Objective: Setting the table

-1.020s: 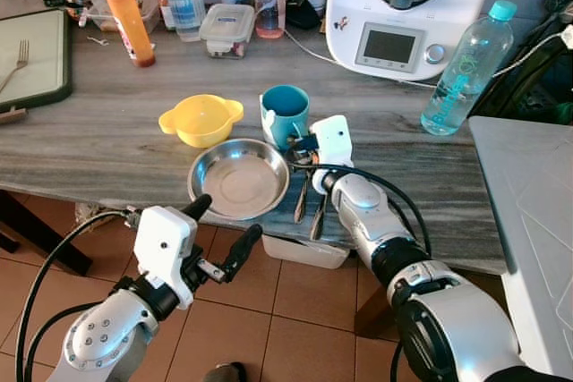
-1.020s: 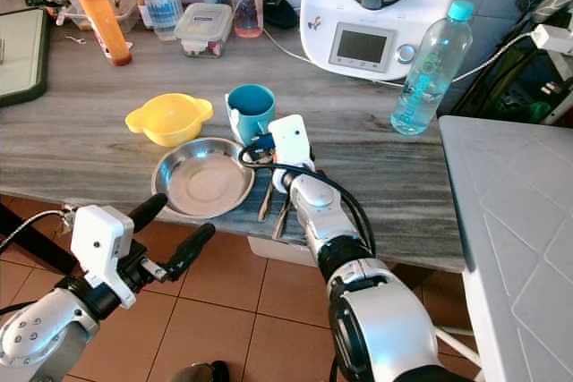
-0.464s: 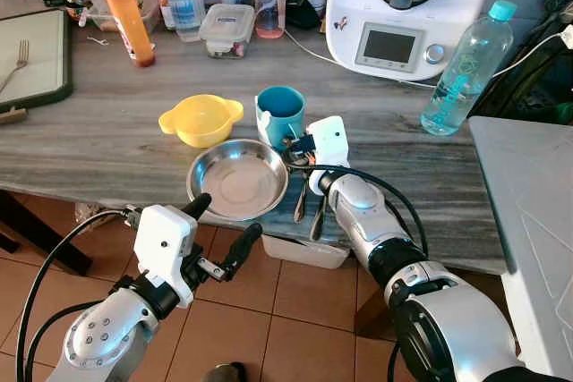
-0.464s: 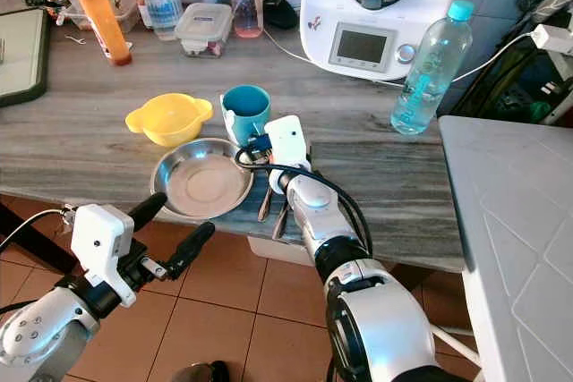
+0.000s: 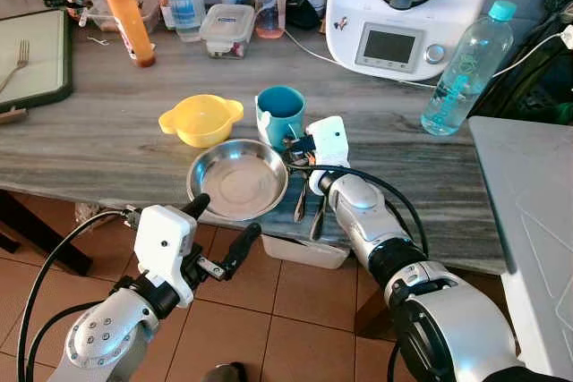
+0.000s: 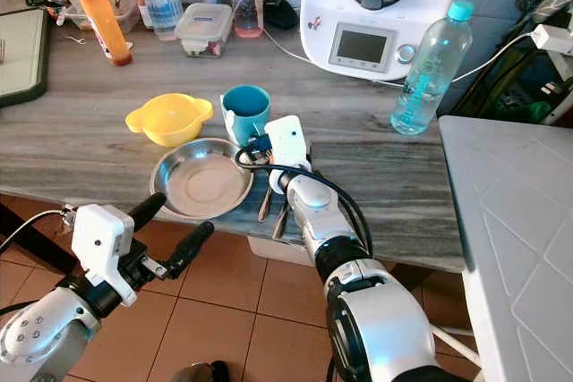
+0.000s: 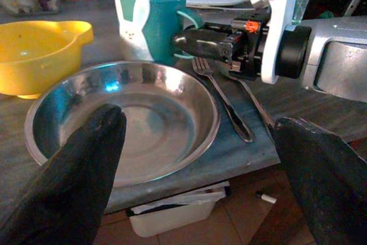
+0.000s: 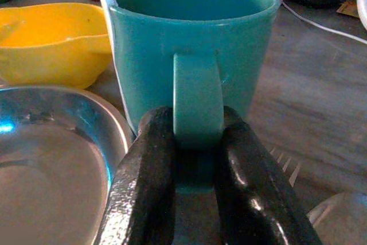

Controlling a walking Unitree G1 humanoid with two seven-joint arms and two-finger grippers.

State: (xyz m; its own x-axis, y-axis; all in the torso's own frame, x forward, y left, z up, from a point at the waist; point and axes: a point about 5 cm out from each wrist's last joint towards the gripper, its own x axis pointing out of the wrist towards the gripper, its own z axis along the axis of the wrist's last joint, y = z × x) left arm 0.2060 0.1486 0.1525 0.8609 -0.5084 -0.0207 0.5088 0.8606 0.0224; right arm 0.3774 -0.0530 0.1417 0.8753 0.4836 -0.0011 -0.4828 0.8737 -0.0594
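A teal mug (image 5: 282, 112) with a white rabbit picture stands on the wooden table (image 5: 107, 145), behind a round steel plate (image 5: 238, 178). My right gripper (image 8: 195, 127) is shut on the mug's handle (image 8: 198, 96), reaching in from the right over a fork (image 5: 302, 199) and a spoon (image 5: 320, 207) that lie beside the plate. A yellow bowl (image 5: 200, 119) sits left of the mug. My left gripper (image 5: 227, 216) hangs open just past the table's front edge, in front of the plate, holding nothing.
At the back stand a white kitchen machine (image 5: 407, 6), a clear water bottle (image 5: 466, 69), an orange sauce bottle (image 5: 130, 20) and a lidded container (image 5: 226, 29). A dark tray (image 5: 36, 55) with a fork lies far left. A white surface (image 5: 537, 212) borders the right.
My right gripper has shifted slightly to the left, and the teal mug has moved with it. The left arm has stayed still.
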